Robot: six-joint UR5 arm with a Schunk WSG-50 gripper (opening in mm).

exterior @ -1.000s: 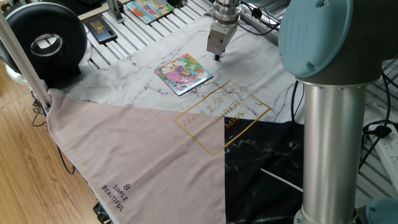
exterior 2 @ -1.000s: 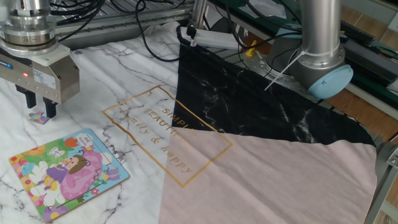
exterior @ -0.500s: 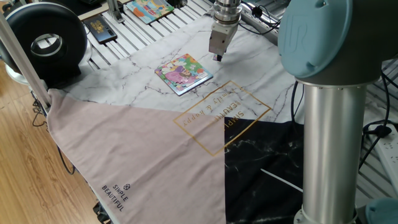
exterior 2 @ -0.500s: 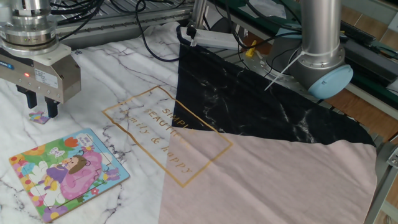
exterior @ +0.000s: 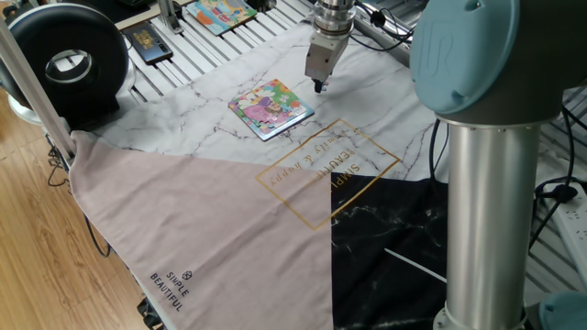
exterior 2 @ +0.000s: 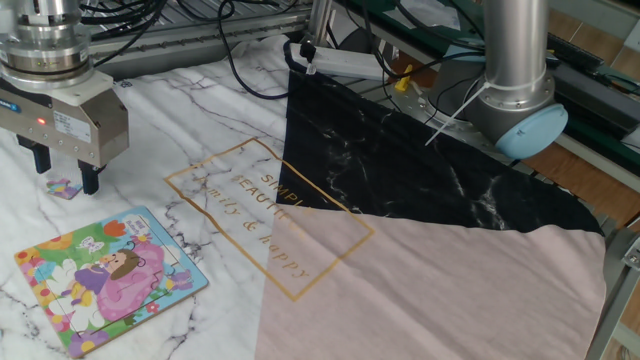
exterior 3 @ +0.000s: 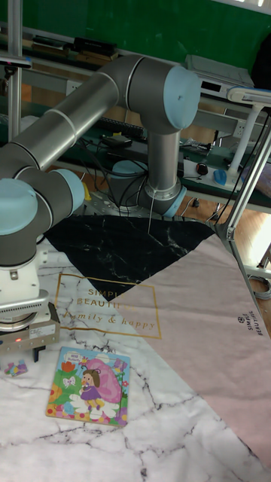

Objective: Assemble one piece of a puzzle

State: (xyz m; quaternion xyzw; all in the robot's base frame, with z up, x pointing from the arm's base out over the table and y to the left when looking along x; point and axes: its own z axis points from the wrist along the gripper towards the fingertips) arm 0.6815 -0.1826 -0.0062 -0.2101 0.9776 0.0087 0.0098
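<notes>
Hovering with our gripper open wide, we have the piece lying on the cloth just under the fingers, not yet grasped. The puzzle waits beside; picking and fitting remain.

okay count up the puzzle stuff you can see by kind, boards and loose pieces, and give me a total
Puzzle boards: 2, the puzzle on the marble cloth and a larger board at the far edge
Loose pieces: 1, the piece below the gripper
Total: 3
</notes>
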